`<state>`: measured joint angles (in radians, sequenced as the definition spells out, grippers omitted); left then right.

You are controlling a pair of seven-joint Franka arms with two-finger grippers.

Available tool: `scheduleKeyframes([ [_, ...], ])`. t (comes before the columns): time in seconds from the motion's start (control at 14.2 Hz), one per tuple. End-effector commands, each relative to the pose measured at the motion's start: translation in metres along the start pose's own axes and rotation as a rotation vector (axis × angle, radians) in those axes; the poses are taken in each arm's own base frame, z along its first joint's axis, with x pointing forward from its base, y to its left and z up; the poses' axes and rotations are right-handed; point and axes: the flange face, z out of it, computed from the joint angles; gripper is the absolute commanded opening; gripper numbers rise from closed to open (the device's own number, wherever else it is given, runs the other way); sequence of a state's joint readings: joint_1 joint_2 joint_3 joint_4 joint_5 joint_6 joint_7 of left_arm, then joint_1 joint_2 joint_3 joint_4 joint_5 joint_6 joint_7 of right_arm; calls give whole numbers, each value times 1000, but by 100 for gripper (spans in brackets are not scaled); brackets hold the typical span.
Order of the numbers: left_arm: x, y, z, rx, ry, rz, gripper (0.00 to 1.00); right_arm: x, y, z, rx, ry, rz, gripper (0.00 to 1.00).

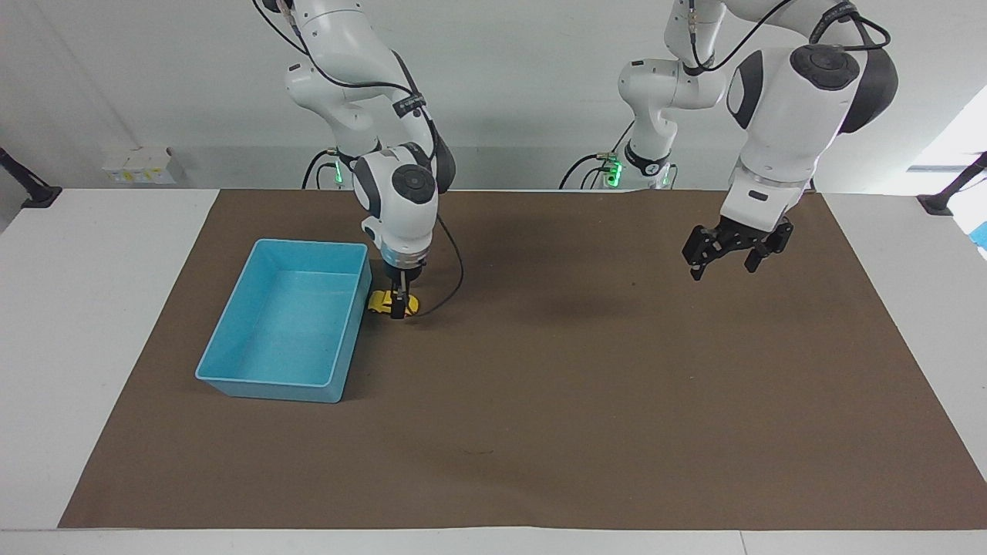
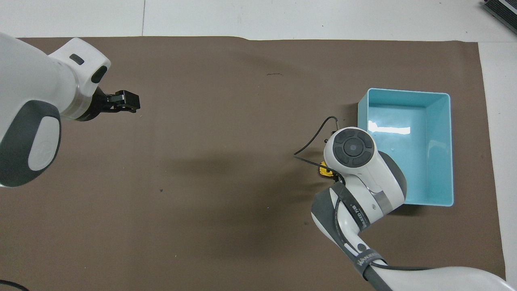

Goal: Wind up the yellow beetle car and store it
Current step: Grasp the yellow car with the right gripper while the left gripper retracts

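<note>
- The yellow beetle car (image 1: 383, 302) sits on the brown mat (image 1: 540, 432), just beside the blue bin (image 1: 266, 378), toward the counter's right-arm end.
- Right gripper (image 1: 398, 308) is down at the car, jaws spread.
- Left gripper (image 1: 731, 258) hangs over bare mat, jaws spread, empty.

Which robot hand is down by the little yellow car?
The right end effector, down at the yellow beetle car beside the blue bin. The left end effector hangs open over bare mat.
</note>
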<state>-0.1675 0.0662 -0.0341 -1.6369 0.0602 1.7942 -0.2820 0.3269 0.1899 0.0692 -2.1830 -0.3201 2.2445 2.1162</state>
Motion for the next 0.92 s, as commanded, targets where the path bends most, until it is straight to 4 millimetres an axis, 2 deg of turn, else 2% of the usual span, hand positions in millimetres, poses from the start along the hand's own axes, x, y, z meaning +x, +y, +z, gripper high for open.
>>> scheduleKeyframes([
  [0.0, -10, -28, -23, 3, -18, 31, 100, -4, 11, 6, 33, 23, -10, 61],
  [0.07, -14, -31, -31, -14, -16, 50, 100, -5, 11, 6, 34, 24, -14, 16],
  [0.14, -17, -49, -38, -15, -19, 51, 100, -3, 9, 7, 32, 23, -7, 0],
  [0.21, -22, -56, -45, -14, -26, 75, 100, -2, 7, 7, 30, 24, -2, 0],
  [0.35, -27, -81, -56, -32, -34, 88, 100, -2, 4, 3, 31, 28, -3, 0],
  [0.56, -39, -104, -70, -58, -52, 85, 100, -3, -9, -23, 25, 53, -2, 0],
  [0.85, -60, -101, -79, -58, -127, 109, 100, -24, -18, -69, 58, 47, -25, 0],
])
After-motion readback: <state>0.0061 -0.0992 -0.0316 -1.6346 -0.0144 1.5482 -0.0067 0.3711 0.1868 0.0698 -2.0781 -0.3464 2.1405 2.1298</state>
